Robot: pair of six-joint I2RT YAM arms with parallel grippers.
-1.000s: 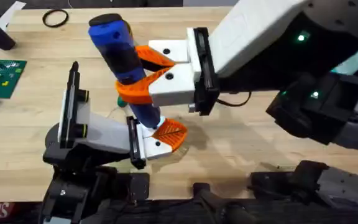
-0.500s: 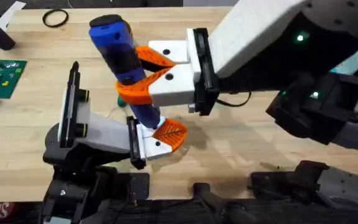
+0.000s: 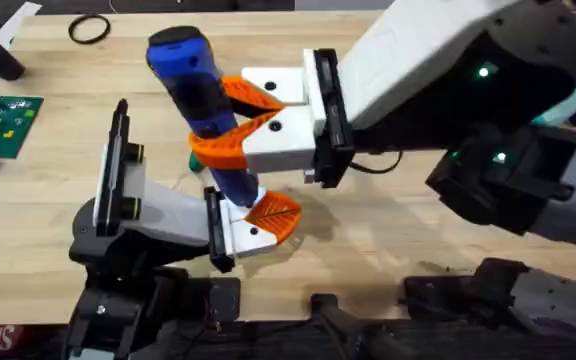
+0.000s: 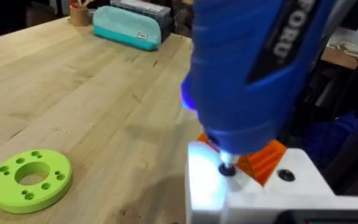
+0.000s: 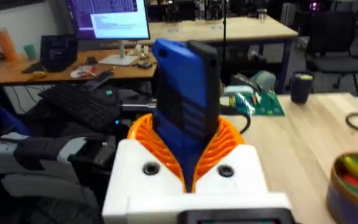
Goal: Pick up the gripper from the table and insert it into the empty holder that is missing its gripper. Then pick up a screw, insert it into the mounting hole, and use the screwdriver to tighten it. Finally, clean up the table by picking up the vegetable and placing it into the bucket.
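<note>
Overhead view, left to right: holder raised above surface, orange gripper seated in its end. Screwdriver upright, bit down on gripper's white base, likely tightening screw. Right hand pinching screwdriver. Left hand's state: shut.

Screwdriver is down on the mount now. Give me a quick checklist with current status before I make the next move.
1. Right gripper shut on the screwdriver: ok, orange fingers clamp the blue body.
2. Bit on the screw in the white block of the gripper: ok, tip sits at the hole.
3. Gripper seated in the holder: ok by the overhead view.
4. Screw fully tight: cannot tell.
5. Screwdriver square to the block: cannot tell; it leans in the overhead view.
6. Vegetable in the bucket: cannot tell.
</note>
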